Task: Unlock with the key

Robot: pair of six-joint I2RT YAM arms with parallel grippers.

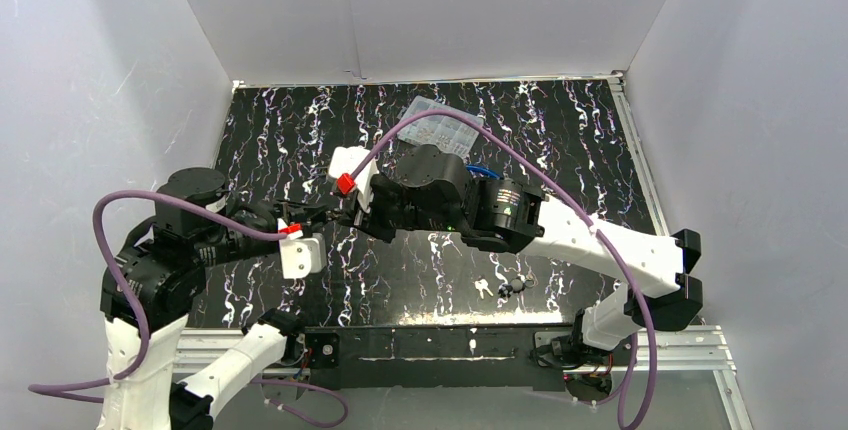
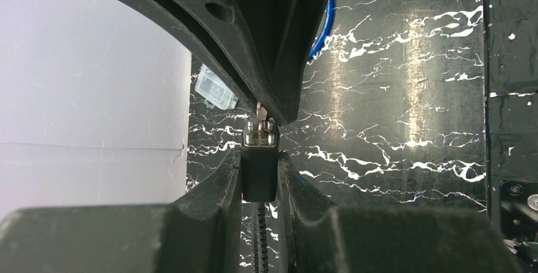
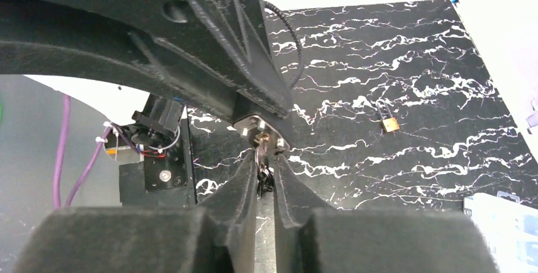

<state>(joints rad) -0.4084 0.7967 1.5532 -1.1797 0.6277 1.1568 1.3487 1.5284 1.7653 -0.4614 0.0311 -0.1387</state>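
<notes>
My left gripper [image 1: 318,220] is shut on a black lock body [image 2: 259,174] with a silver keyhole face [image 2: 261,134]; a braided cable [image 2: 259,238] hangs from it. My right gripper [image 1: 352,205] meets it nose to nose above the mat's middle left. In the right wrist view my right gripper [image 3: 265,162] is shut on a small key [image 3: 261,149] whose tip sits at the lock's silver face [image 3: 259,126]. How deep the key sits is hidden by the fingers. The lock itself is hidden between the grippers in the top view.
A small brass padlock [image 3: 389,124] lies on the black marbled mat [image 1: 560,140]. Loose keys [image 1: 484,287] and a dark key bunch [image 1: 515,285] lie near the front edge. A clear plastic box [image 1: 440,125] sits at the back, a blue loop [image 2: 323,28] beside the right arm. White walls surround the mat.
</notes>
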